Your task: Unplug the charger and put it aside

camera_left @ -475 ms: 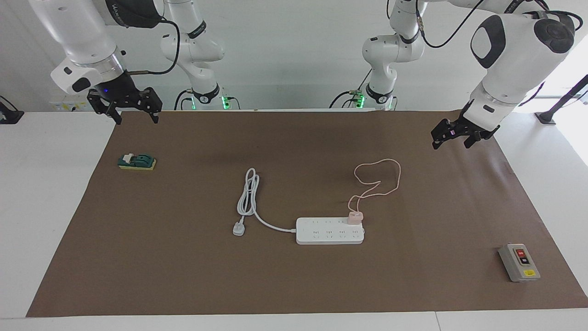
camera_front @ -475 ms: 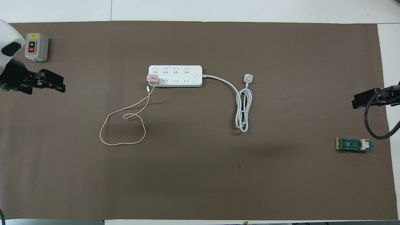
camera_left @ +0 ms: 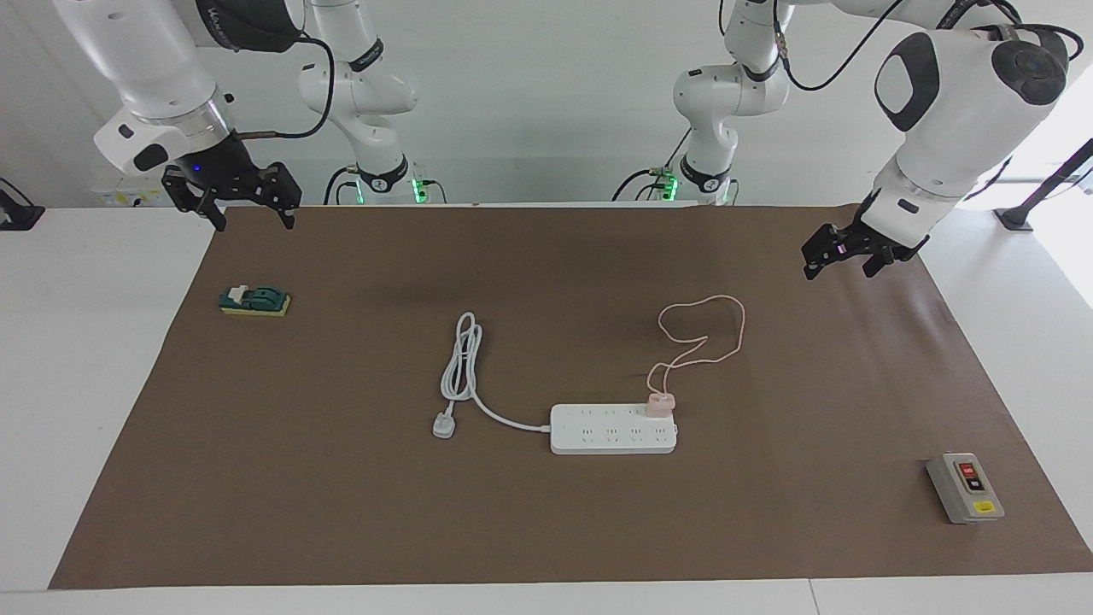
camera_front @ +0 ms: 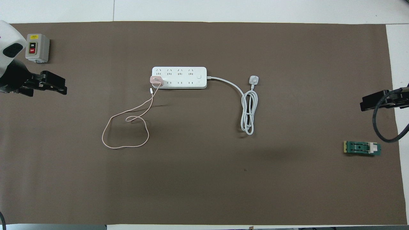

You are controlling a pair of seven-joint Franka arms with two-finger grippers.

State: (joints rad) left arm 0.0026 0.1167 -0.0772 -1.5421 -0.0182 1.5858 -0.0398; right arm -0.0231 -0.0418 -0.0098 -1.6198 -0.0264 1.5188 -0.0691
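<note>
At lower centre of the facing view, charger sits plugged in the power strip; left gripper and right gripper hover, fingers apparently apart. Risk: the unheld strip lifts with the pull.

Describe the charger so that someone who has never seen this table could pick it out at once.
Find the white power strip near the middle of the brown mat. The charger sits plugged into the strip's end toward the left arm, on the row nearer the robots. It is a small pale pink cube trailing a thin looped pink cable, unlike the strip's thick white cord.
</note>
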